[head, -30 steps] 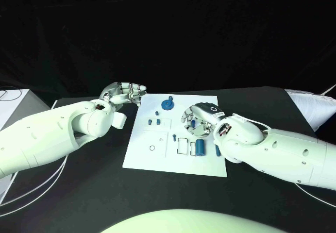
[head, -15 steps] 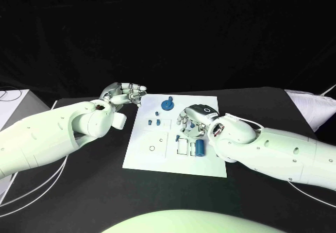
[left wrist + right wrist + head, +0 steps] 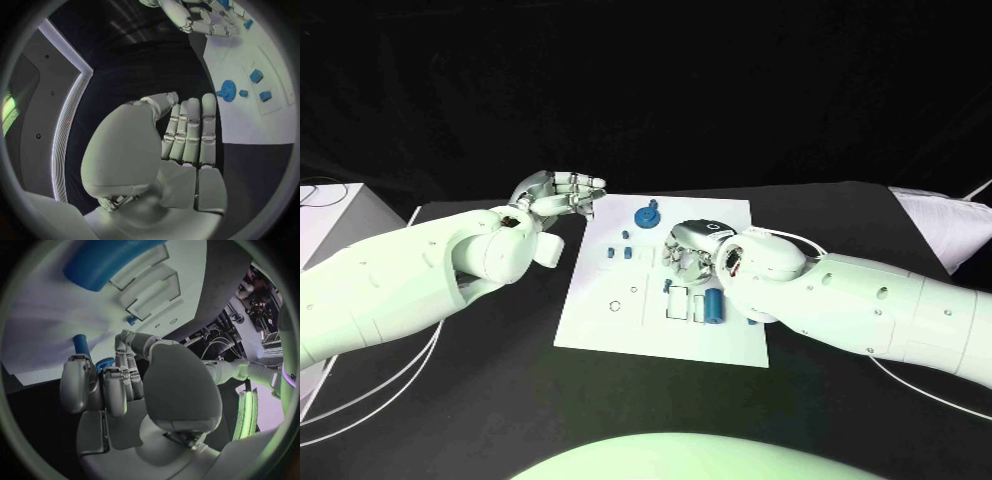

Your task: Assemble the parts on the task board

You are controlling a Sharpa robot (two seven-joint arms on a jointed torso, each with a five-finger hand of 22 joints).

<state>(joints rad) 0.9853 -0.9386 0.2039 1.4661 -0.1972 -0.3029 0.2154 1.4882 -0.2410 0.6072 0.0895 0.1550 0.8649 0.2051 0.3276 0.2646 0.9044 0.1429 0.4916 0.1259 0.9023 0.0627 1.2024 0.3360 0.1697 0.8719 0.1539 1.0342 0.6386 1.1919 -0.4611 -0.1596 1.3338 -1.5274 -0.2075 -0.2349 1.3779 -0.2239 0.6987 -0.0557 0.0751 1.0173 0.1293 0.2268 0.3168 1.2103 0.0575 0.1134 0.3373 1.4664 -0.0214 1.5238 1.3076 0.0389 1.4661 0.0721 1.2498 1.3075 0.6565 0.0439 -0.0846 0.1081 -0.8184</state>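
The white task board (image 3: 661, 335) lies mid-table. A blue gear (image 3: 646, 213) stands at its far edge, with small blue blocks (image 3: 627, 236) just in front of it. A blue cylinder (image 3: 714, 303) lies beside the rectangular slots. My right hand (image 3: 692, 250) hovers over the board's middle with its fingers curled, holding nothing; a blue peg (image 3: 81, 345) shows just past its fingers. My left hand (image 3: 560, 192) sits off the board's far left corner, fingers curled in on nothing. The left wrist view shows the gear (image 3: 227, 91) and the right hand (image 3: 200, 20).
A white box (image 3: 322, 215) stands at the table's left edge and a pale object (image 3: 942, 215) at its right edge. White cables (image 3: 358, 400) run along the left arm on the black table.
My right hand has moved slightly left and down above the board's middle near the slots. The left hand has stayed where it was.
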